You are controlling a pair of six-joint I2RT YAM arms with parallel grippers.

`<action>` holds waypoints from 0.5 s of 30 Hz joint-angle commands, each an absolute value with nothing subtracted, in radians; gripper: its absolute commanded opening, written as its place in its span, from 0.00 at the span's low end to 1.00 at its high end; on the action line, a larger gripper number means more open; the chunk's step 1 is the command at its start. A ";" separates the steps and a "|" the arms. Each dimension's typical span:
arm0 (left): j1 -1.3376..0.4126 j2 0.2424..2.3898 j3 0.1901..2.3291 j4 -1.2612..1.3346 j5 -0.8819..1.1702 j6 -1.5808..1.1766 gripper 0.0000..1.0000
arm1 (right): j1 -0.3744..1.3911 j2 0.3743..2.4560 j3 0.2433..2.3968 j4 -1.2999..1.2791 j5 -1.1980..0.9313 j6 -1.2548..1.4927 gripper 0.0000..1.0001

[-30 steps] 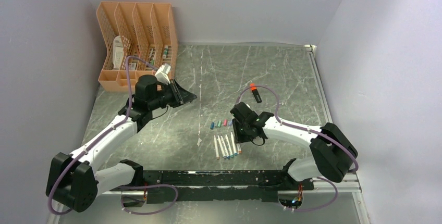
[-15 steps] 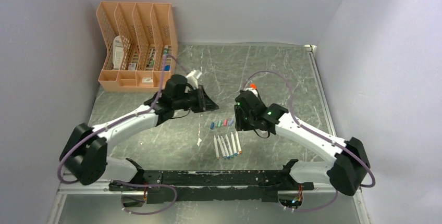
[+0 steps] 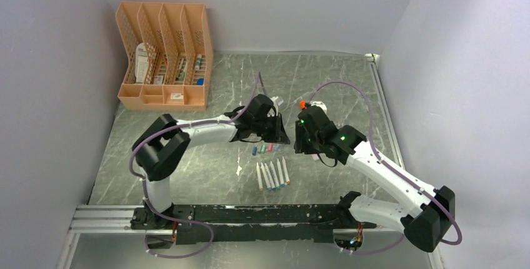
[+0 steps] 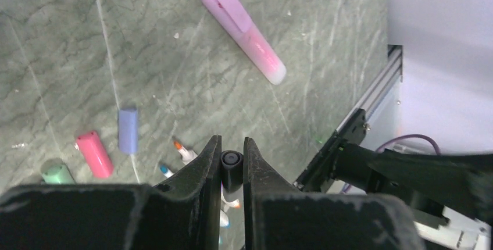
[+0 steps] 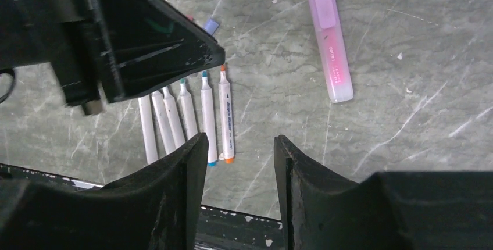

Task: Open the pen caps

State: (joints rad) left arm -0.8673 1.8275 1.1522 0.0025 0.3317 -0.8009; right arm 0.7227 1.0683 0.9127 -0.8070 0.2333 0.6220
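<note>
Movement is showing first on the left: the left arm point(image 3: 206, 128), which was hanging beside the orange file organiser point(image 3: 164, 56) a second ago, is now reaching across to mid-table. Its left gripper point(image 4: 231, 148) is pinching a small dark cylinder point(image 4: 231, 161) between closed fingers. Seeing it end-on, we are not managing to tell whether it is a cap or a barrel. Below it the loose pen caps point(image 3: 265, 148) are lying in a short row, teal cap point(image 4: 57, 173), pink cap point(image 4: 94, 154) and blue cap point(image 4: 128, 129), near the bare tips of the white pens point(image 5: 186, 116). Further right, the right gripper point(image 5: 238, 145), having risen off those pens, is hovering with fingers apart and nothing between them. Beyond it the pink highlighter point(image 5: 330, 40) is lying alone, still wearing its pale purple cap point(image 5: 321, 0). An orange cap point(image 3: 302, 103) is peeking out behind the right arm point(image 3: 375, 162). We are reading the left arm as bringing its piece to the loose caps to set it down, and the right as moving off towards the highlighter, with most caps already off. The grey-green marbled table point(image 3: 206, 175) is showing pale streaks. Pale lilac walls point(image 3: 56, 94) are closing it in, and a metal rail point(image 3: 106, 219) is running along the near edge.
</note>
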 commanded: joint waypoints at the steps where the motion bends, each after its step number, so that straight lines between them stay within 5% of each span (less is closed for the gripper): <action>1: -0.880 1.900 1.221 -0.012 0.309 -0.791 0.14 | 0.711 1.042 0.922 -0.835 0.244 0.611 0.45; 15: -0.881 2.017 1.259 -0.051 0.254 -0.771 0.18 | 0.704 1.031 0.896 -0.807 0.200 0.603 0.45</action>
State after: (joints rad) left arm -0.8742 1.9972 1.2297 -0.0357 0.2882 -0.7918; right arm 0.7078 1.0477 0.9047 -0.8200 0.2127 0.6109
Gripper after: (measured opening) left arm 0.215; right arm 0.452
